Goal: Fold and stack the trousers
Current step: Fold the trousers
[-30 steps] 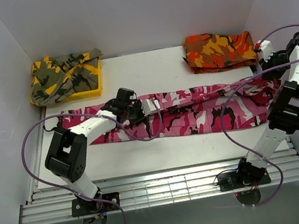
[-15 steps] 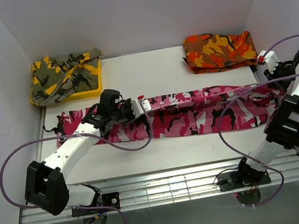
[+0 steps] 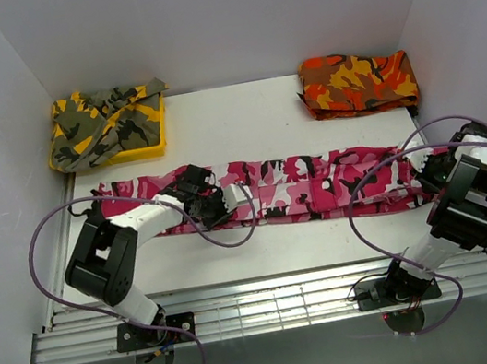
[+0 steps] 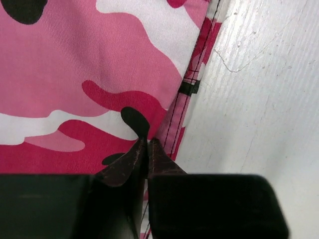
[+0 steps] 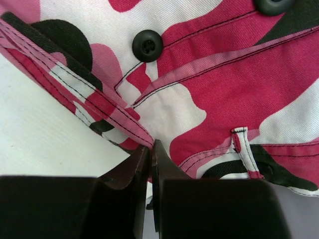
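The trousers (image 3: 319, 183), in pink, white and black camouflage, lie stretched left to right across the white table (image 3: 243, 121). My left gripper (image 3: 227, 205) is down on their left part near the front hem. In the left wrist view its jaws (image 4: 148, 141) are pinched together at the stitched edge of the trousers (image 4: 75, 74). My right gripper (image 3: 426, 178) sits at the right end. In the right wrist view it (image 5: 151, 145) is shut on a fold of the waistband of the trousers (image 5: 224, 79), below a black button (image 5: 148, 46).
A yellow tray (image 3: 155, 146) with a yellow-olive camouflage garment (image 3: 98, 120) stands at the back left. A folded orange-red camouflage garment (image 3: 357, 81) lies at the back right. Purple cables (image 3: 234, 238) loop over the trousers. White walls close in on both sides.
Both grippers have come down and towards the near side with the trousers. The right one moved furthest, from beside the orange-red garment. The cloth now lies flatter and straighter.
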Robot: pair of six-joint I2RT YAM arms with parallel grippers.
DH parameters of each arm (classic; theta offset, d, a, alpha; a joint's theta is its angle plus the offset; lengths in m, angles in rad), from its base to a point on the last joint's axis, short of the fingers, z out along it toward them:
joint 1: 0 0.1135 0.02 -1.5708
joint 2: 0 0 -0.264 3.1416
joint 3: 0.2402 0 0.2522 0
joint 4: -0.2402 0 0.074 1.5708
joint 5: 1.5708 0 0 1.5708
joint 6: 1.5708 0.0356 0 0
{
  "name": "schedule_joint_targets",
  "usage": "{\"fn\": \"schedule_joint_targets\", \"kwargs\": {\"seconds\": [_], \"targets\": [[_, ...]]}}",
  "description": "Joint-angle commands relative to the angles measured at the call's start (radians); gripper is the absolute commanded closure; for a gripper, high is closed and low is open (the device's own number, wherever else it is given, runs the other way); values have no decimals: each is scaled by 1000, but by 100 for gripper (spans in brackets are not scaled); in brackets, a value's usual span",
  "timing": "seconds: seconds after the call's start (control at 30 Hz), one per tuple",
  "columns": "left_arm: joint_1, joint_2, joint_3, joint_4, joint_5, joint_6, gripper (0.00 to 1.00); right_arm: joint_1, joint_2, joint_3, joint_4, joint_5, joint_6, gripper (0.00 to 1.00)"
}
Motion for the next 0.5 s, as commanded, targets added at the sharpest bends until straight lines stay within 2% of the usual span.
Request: {"fn": "schedule_joint_targets", "kwargs": {"seconds": [0.0, 0.03, 0.07, 0.2, 0.23, 0.27, 0.33, 0.37, 0.4, 0.47], "targets": [[8, 13, -6, -41, -2, -38, 80, -2, 7, 6, 140, 77, -20, 92], [11, 2, -4, -45, -7, -51, 75, -2, 9, 3, 140, 93, -27, 92], [15, -11, 10, -64, 1, -58, 64, -3, 6, 2, 142, 99, -35, 92], [106, -131, 100, -186, 77, -115, 46, -3, 1, 14, 136, 125, -35, 73], [139, -175, 126, -247, 99, -129, 46, -3, 7, 22, 130, 130, -35, 67], [171, -194, 151, -275, 116, -144, 46, -3, 10, 29, 119, 131, -23, 56], [299, -238, 206, -335, 143, -193, 45, -3, 23, 81, 75, 111, -14, 48], [342, -249, 220, -352, 146, -204, 45, -3, 21, 104, 49, 92, -3, 40], [431, -257, 234, -360, 125, -219, 45, -3, 18, 127, -11, 70, 18, 35], [510, -252, 251, -415, 107, -226, 44, 14, -6, 198, -63, -4, 49, 27]]}}
